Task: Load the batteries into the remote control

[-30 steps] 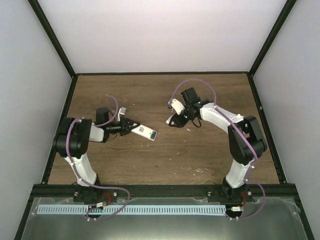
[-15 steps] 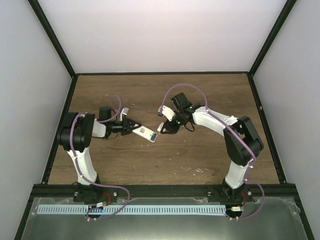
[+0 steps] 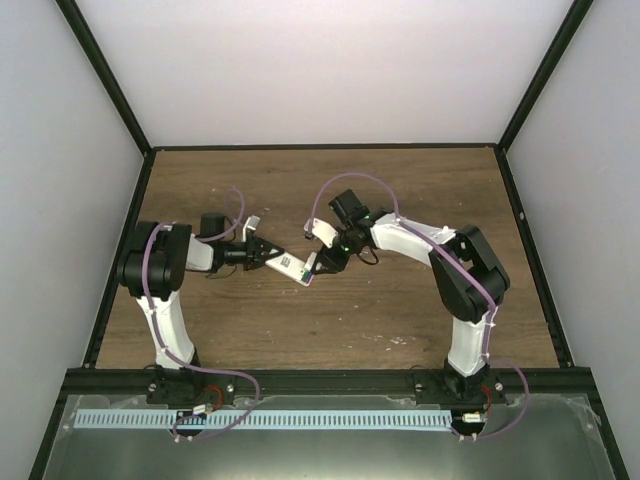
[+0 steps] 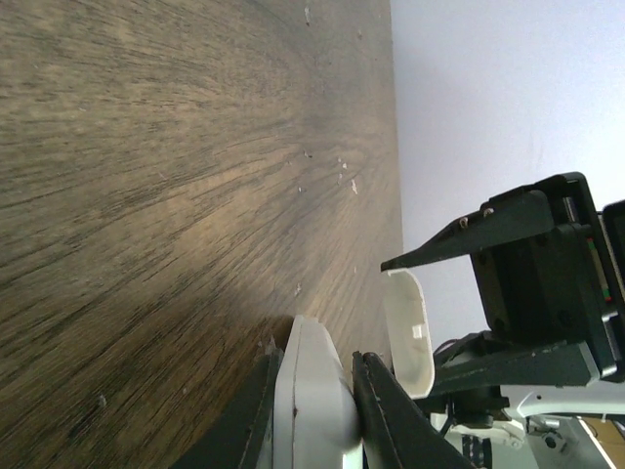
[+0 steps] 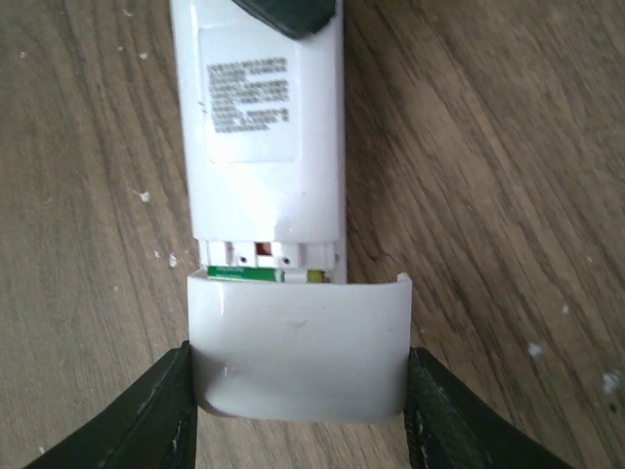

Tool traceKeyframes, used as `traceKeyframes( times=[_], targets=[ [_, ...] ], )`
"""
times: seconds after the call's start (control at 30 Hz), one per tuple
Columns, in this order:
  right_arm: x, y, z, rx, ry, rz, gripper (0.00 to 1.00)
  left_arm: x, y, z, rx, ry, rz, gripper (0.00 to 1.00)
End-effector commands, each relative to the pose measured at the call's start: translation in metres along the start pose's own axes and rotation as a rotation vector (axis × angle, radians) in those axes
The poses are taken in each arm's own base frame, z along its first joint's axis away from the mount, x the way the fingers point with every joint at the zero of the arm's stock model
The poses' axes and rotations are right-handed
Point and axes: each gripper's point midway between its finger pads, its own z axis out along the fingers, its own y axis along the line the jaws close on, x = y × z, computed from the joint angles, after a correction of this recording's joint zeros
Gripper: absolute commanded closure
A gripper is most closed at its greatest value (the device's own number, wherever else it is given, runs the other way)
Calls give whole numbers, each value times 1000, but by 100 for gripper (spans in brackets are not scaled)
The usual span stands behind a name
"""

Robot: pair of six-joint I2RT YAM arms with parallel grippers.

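While clamping the remote control [image 3: 291,264] steady in the left gripper [image 3: 263,253], pinched the cover [image 5: 298,347] in the right gripper [image 5: 298,401], apparently for sliding on.

Brown wooden table [image 3: 400,310] enclosed by pale walls [image 3: 330,70] and black frame posts [image 3: 107,75]

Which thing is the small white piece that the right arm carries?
On the brown wooden table, look mid-table where the two arms meet. The right arm clamps the white piece between its jaws, at the open end of the remote control. It is short, squarish and blank; the remote is a long bar with a printed label.
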Motion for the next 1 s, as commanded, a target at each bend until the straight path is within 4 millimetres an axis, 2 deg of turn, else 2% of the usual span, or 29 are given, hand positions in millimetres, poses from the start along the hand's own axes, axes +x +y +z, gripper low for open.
traceKeyframes(
  times=[0.0, 0.13, 0.57, 0.97],
  targets=[
    [-20, 14, 6, -42, -31, -63, 66, 2, 13, 1, -31, 4, 16, 100],
    [-18, 19, 15, -60, -19, -51, 65, 3, 14, 1, -32, 3, 13, 100],
    [-8, 15, 30, -30, 33, -36, 63, 4, 13, 0, -25, -1, 12, 100],
    [-5, 15, 38, -28, 54, -35, 61, 4, 12, 0, -18, -4, 11, 100]
  ],
)
